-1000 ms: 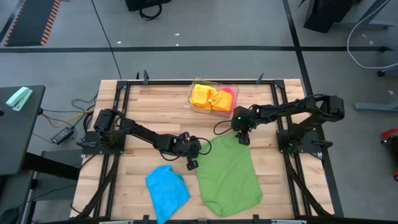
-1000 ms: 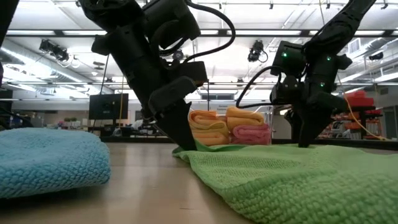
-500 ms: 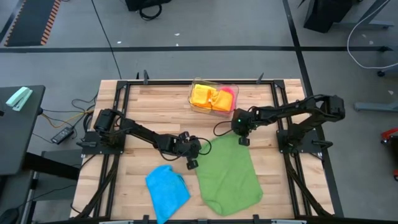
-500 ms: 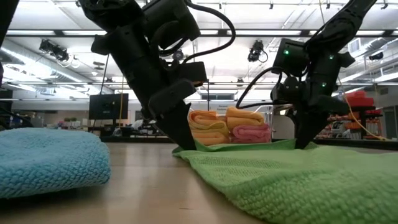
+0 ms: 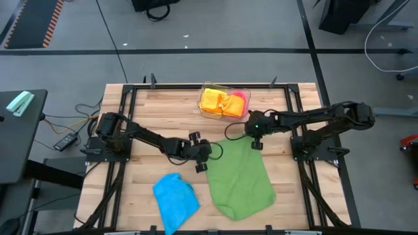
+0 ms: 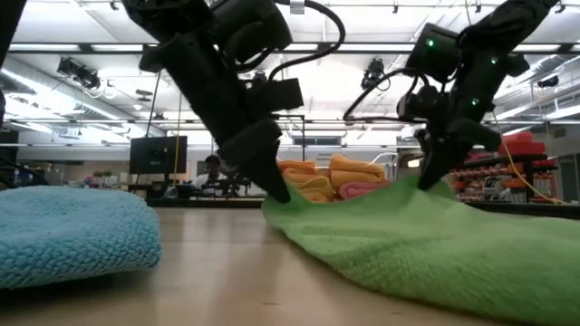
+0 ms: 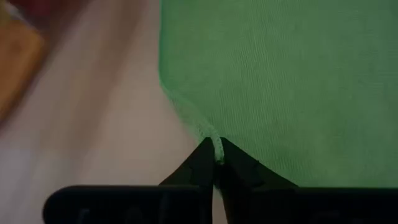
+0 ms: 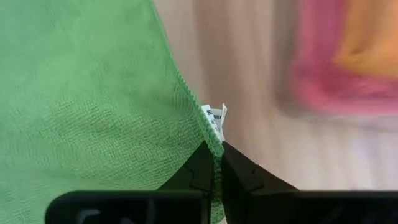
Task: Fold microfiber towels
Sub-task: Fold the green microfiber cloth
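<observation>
A green microfiber towel (image 5: pixel 240 179) lies spread on the wooden table, right of centre. Its far edge is raised between my two grippers. My left gripper (image 5: pixel 202 168) is shut on the towel at its far left corner. My right gripper (image 5: pixel 256 145) is shut on its far right corner, beside a small white label (image 8: pixel 215 116). A blue towel (image 5: pixel 175 199) lies bunched on the table near the front left, touched by neither gripper. My left gripper pinches the green towel's hemmed edge (image 7: pixel 216 148) at the far left corner between its two fingertips. It comes slanting down from the table's left. The corner (image 6: pixel 288 197) is just off the table and the cloth slopes away from it. My right gripper pinches the hemmed edge at the far right corner (image 8: pixel 214 144), just below the white label, between its two fingertips. It comes slanting down from the right. The corner (image 6: pixel 422 184) is lifted clear and the cloth falls away below it to the table.
A clear plastic tray (image 5: pixel 208 111) at the table's far middle holds folded orange, yellow and pink towels (image 5: pixel 222 102). Bare wood lies between the blue towel and the green one, and along the far left of the table.
My right gripper has risen with the green towel's far right corner, which was flat on the table and now stands lifted. The far edge has come up with it between the two grippers. The near part of the towel has stayed on the table.
</observation>
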Controlling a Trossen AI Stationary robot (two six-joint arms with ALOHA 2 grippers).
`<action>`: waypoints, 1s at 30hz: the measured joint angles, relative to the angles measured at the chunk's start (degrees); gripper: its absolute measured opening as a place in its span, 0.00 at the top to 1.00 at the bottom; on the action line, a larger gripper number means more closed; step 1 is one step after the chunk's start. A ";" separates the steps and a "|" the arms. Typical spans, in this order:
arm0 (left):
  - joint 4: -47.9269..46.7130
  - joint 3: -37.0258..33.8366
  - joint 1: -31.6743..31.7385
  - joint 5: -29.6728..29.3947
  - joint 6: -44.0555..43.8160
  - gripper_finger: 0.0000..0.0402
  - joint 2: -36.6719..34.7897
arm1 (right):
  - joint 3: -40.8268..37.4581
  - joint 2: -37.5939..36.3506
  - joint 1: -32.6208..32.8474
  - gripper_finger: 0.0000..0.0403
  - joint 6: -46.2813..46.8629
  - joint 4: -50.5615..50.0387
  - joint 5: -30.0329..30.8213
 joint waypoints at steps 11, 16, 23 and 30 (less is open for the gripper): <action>-9.97 0.00 5.25 -0.10 4.71 0.98 -12.62 | 6.47 -2.85 -4.72 0.94 -8.05 0.17 7.33; -9.79 0.00 4.60 -0.02 5.47 0.95 -17.67 | 9.46 -2.88 -4.81 0.94 -9.38 -0.12 8.32; -9.98 0.00 0.25 0.07 4.53 0.96 -17.51 | 11.65 -3.47 -0.49 0.94 -6.80 -8.28 8.70; -3.52 0.07 -4.00 0.11 3.61 0.96 -14.73 | 11.65 -3.86 5.90 0.94 -1.38 -16.90 8.71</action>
